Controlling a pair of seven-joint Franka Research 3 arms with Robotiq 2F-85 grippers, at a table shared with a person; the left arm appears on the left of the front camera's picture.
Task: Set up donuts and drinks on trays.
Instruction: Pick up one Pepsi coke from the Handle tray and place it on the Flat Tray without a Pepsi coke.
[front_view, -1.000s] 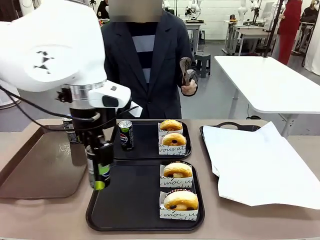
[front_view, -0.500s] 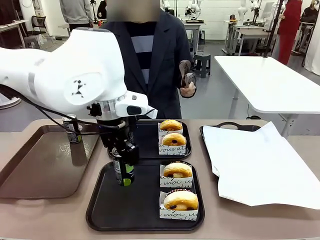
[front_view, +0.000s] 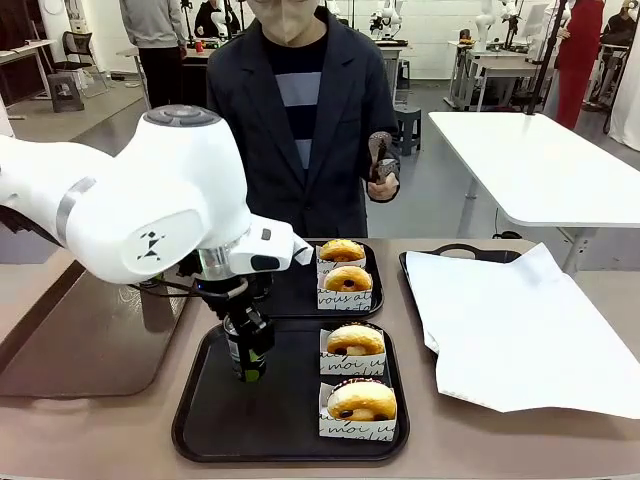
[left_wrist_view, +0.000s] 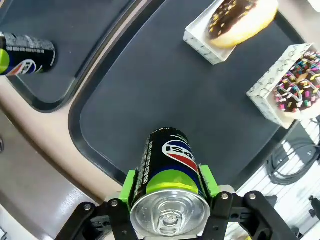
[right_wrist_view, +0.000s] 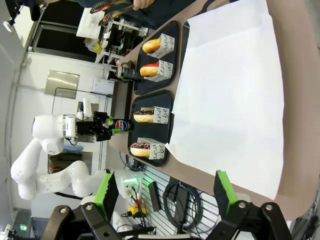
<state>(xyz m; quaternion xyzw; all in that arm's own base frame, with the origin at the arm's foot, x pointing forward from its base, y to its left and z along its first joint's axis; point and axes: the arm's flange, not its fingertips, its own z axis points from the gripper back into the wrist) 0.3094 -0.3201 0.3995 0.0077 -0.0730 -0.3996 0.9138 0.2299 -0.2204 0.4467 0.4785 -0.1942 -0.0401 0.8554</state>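
Front: left gripper clamps a black soda can upright over near black tray, w/ 2 sleeved donuts on its right side. Left wrist: pads grip can sides, above tray. Right wrist: right gripper spread wide, holding nothing, off to the side of white paper.

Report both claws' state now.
Left claw: closed on a slim black soda can over the near black plastic tray.
Right claw: open, empty.
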